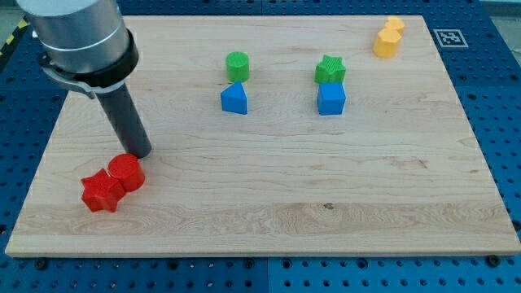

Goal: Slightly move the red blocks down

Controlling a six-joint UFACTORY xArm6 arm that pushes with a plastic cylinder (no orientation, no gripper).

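Note:
A red cylinder (127, 172) and a red star-shaped block (102, 192) lie touching each other near the board's lower left. The star is to the lower left of the cylinder. My tip (139, 154) is at the end of the dark rod, just above and slightly right of the red cylinder, at or very near its top edge. The rod rises up and left to the grey arm housing (81, 37).
A green cylinder (238, 65) sits above a blue triangular block (234, 99) at top centre. A green star (330, 70) sits above a blue cube (331, 98). Two yellow blocks (388, 37) lie at the top right. The wooden board (269, 203) lies on a blue pegboard.

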